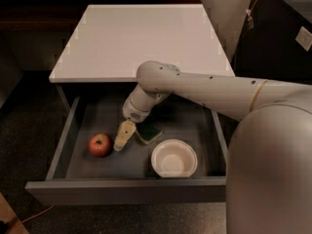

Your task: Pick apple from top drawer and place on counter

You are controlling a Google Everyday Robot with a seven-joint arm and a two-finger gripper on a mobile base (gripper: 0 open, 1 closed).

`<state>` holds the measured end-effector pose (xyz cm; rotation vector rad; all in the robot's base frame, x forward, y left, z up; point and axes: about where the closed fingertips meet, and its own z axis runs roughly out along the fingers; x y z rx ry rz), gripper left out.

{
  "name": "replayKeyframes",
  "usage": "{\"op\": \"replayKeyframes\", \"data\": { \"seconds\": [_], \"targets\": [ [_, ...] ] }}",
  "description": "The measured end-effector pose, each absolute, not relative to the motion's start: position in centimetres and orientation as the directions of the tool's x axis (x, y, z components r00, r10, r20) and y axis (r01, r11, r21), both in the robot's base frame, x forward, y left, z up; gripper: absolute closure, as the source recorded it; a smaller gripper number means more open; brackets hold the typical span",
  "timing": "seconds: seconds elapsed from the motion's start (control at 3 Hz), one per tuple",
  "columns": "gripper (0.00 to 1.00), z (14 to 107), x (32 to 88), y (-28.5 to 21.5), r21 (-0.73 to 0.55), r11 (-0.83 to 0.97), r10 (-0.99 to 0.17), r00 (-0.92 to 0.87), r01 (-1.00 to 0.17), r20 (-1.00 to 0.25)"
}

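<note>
The top drawer [126, 191] is pulled open below the white counter [141, 38]. The red apple [100, 145] lies on the drawer's grey floor at the left. My gripper [122, 139] reaches down into the drawer from the right, just right of the apple. Its cream tip is a small gap from the apple and holds nothing that I can see. My white arm [204, 89] crosses over the drawer's right half.
A green-and-yellow sponge [149, 133] lies on the drawer floor right of the gripper. A white bowl [174, 158] sits at the front right of the drawer. A dark cabinet [282, 33] stands at the right. A dark floor surrounds the cabinet.
</note>
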<state>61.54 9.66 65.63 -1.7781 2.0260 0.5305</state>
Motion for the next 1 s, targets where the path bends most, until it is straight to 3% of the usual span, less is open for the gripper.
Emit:
{"op": "replayKeyframes", "data": {
  "seconds": [1.0],
  "targets": [
    [0.00, 63.8, 60.4, 17.1, 0.047, -0.019, -0.834, -0.010, -0.999, -0.551]
  ]
}}
